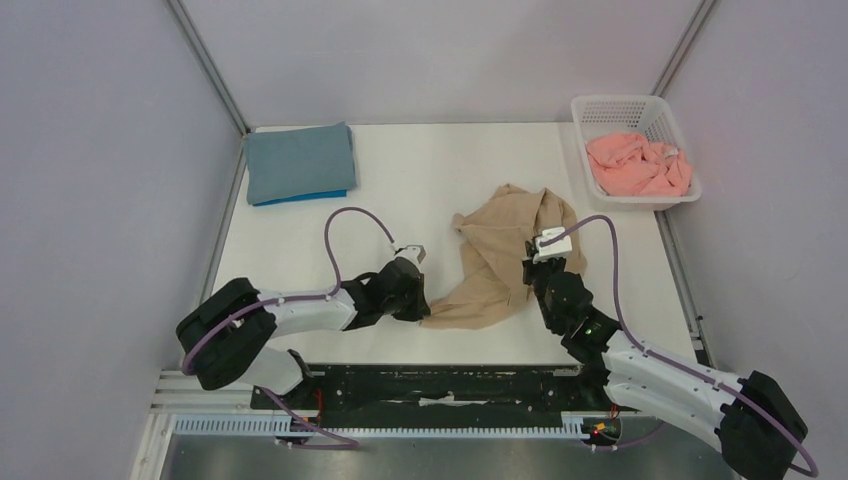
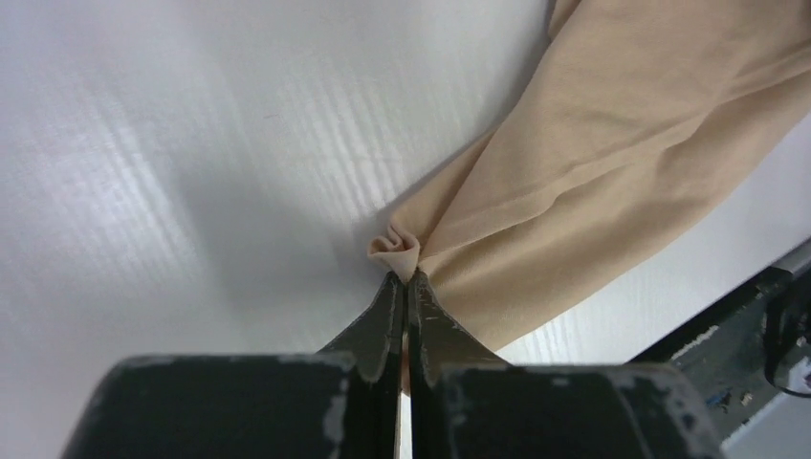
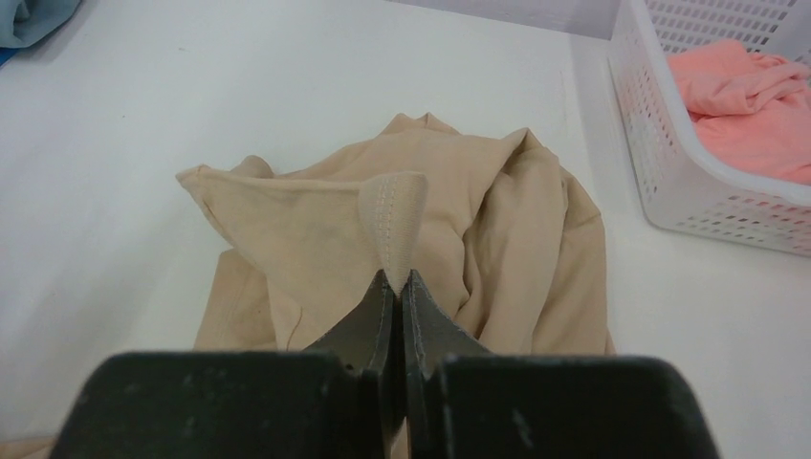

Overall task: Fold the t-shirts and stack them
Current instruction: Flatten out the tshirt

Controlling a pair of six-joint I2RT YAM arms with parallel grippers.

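The tan t-shirt lies crumpled on the white table, right of centre. My left gripper is shut on its near-left corner; the cloth runs away to the upper right. My right gripper is shut on a stitched hem fold at the shirt's right side, with the rest of the tan shirt bunched beyond it. The slate-blue t-shirt lies folded on the bright blue t-shirt at the far left. The salmon-pink t-shirt is crumpled in the basket, also seen in the right wrist view.
The white slatted basket stands at the far right corner; its wall is close to the right of the tan shirt. Grey walls enclose the table on three sides. The table's near edge and a black rail lie just behind my left gripper.
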